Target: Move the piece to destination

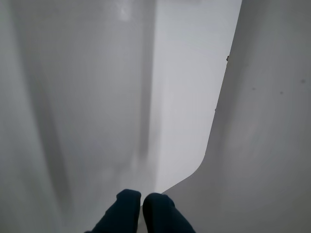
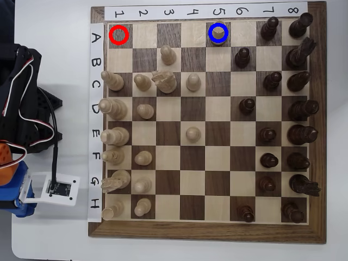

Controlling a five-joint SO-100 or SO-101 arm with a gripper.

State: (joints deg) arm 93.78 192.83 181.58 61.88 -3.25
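While hand (image 1: 142, 201) sits closed off-board — piece (image 2: 218, 38) on blue-ringed sq (image 2: 218, 26).

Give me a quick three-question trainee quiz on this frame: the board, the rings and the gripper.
1. True or false: in the overhead view, the pale piece stands inside the blue ring.
2. The square marked by the red ring holds: A) a pale pawn, B) a dark piece, C) nothing.
3. In the wrist view, what does the gripper hold?

Key
1. True: the flat-topped piece sits on the blue-ringed square in row A.
2. C: that corner square is bare.
3. Nothing: the fingertips are together, with only the white table beneath them.
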